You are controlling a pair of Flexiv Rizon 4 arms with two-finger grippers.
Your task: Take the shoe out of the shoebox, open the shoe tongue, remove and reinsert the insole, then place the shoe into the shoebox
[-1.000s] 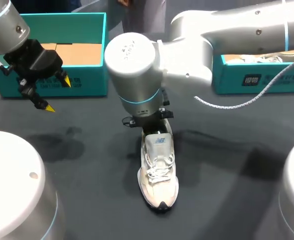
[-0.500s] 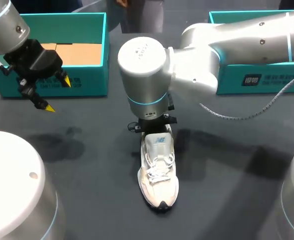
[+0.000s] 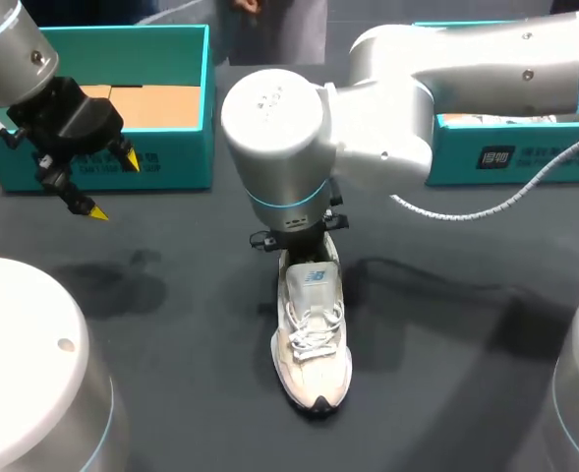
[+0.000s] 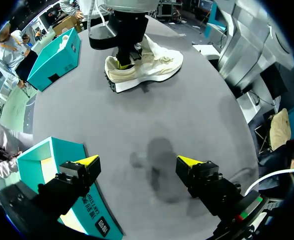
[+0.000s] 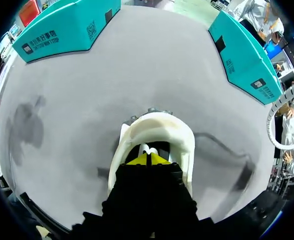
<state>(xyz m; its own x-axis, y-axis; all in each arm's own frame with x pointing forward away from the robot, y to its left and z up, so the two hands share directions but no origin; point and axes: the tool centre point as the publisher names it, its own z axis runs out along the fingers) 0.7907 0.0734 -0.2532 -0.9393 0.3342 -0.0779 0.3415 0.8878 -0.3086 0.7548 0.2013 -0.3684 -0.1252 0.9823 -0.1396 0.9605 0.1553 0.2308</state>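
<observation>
On the matte grey table (image 3: 171, 324), the right pincer (image 5: 147, 159), tips together, sits inside the cream shoe (image 3: 312, 344).

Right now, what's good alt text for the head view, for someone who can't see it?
The right arm extends to mid-table, its wrist over the heel opening of a cream lace-up sneaker standing on the dark grey table. The left gripper hangs open in front of a teal shoebox at far left; a second teal shoebox sits far right.

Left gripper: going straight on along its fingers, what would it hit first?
The left gripper, open, would most likely meet the bare table first, near its own shadow and well short of the shoe; depth is uncertain.
</observation>
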